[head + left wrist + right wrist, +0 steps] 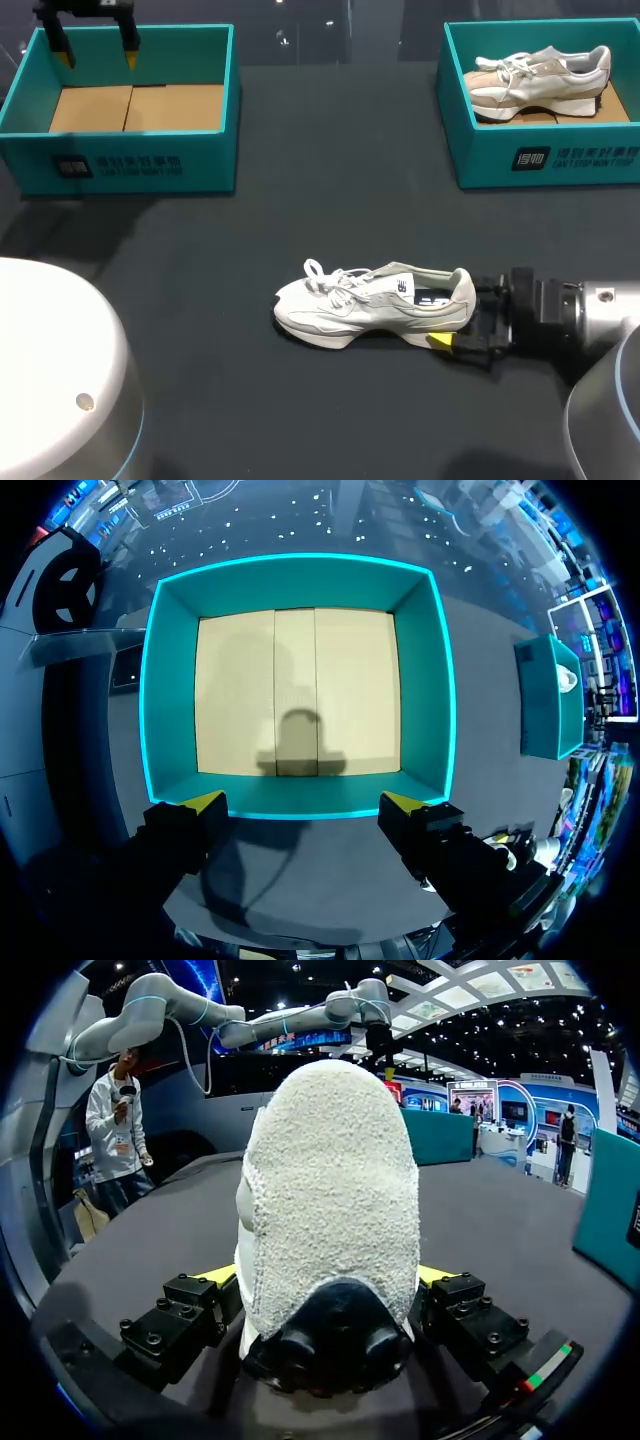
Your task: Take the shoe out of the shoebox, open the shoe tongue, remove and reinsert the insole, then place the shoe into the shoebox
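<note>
Clamping the white shoe (370,305) by its heel, right gripper (457,318) is pressing both sides.
Shoe is sitting on the surface (300,180), well apart from the teal shoebox (130,165); left gripper (97,58) is hovering over that shoebox's rim, jaws apart.

The head camera looks down from above and behind on the whole surface (300,220). The left wrist camera hangs over the far left corner, facing straight down into the left box (300,580). The right wrist camera sits low, facing along the surface, close against the shoe (330,1190) heel. The head view shares both.
</note>
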`<action>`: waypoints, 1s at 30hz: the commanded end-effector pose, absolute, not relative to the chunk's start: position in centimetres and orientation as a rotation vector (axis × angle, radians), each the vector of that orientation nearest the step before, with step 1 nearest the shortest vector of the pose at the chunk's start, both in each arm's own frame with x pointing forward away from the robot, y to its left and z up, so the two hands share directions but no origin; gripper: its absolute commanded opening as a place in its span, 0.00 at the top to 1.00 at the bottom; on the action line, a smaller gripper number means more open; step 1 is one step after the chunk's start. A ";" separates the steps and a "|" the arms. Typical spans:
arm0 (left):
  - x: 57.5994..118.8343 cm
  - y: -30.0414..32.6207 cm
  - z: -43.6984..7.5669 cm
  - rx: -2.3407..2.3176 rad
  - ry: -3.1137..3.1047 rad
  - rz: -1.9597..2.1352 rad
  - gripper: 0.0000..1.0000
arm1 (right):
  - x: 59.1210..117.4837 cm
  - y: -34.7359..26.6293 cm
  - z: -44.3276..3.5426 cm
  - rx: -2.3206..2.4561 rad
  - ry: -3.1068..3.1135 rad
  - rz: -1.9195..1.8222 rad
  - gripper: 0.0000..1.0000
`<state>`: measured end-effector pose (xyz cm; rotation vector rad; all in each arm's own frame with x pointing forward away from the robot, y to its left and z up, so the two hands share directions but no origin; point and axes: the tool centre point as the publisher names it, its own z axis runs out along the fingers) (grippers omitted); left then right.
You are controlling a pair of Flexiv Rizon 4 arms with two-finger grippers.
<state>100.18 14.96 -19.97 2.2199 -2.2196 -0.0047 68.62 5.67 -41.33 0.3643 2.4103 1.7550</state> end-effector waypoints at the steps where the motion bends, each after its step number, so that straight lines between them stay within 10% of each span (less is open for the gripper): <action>1: 100.1 15.0 -20.0 2.220 -2.220 -0.003 0.00 | 69.0 6.0 -41.6 0.359 2.420 1.752 0.57; 2: 100.1 15.0 -20.0 2.220 -2.220 -0.003 0.00 | 69.0 6.0 -41.6 0.357 2.421 1.751 1.00; 30: 100.1 15.0 -20.0 2.220 -2.220 -0.003 0.00 | 70.0 6.6 -41.3 0.192 2.539 1.835 1.00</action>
